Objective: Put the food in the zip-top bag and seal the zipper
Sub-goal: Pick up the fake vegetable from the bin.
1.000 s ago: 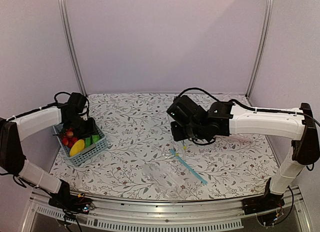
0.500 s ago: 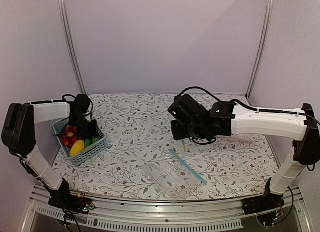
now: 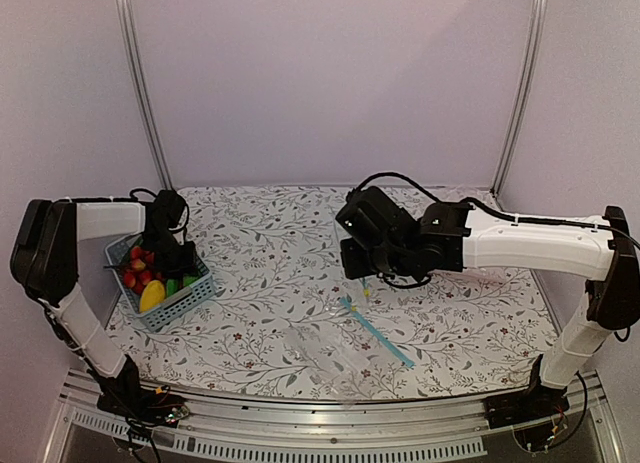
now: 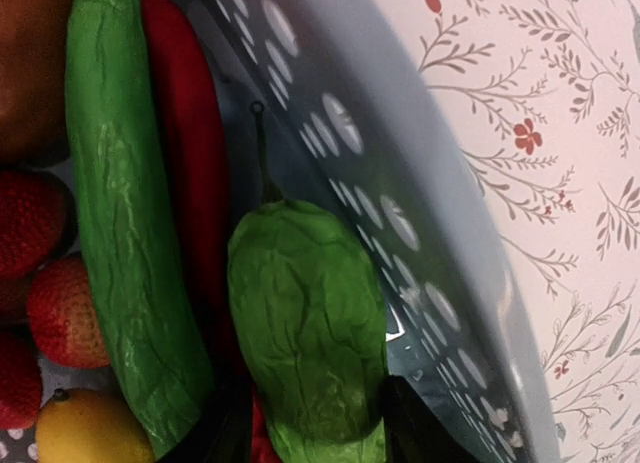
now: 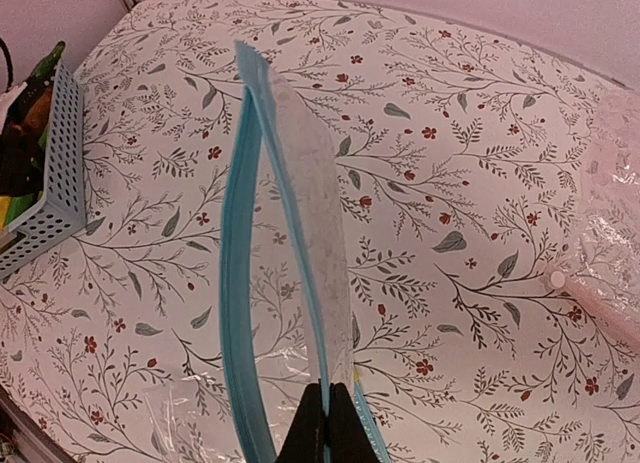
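Note:
My left gripper [image 3: 168,263] is down in the blue basket [image 3: 190,301]. In the left wrist view its open fingers [image 4: 420,433] straddle the short light-green food piece [image 4: 305,323], which lies against the basket wall [image 4: 350,133]. The yellow food piece [image 3: 153,296] lies at the basket's near end and also shows in the left wrist view [image 4: 85,433]. My right gripper [image 5: 330,408] is shut on one lip of the zip-top bag [image 5: 300,183] and holds it up. The light-blue zipper [image 5: 235,283] gapes open. The bag's body [image 3: 325,345] trails on the table.
A long dark-green vegetable [image 4: 120,233], a red pepper [image 4: 190,153] and red berries [image 4: 50,283] share the basket. Another clear bag [image 5: 610,273] lies at the right of the table, faint in the top view [image 3: 490,278]. Metal posts stand at the back corners.
My left arm has swung its elbow back and inward while its gripper stayed in the basket. My right gripper with the bag has barely moved.

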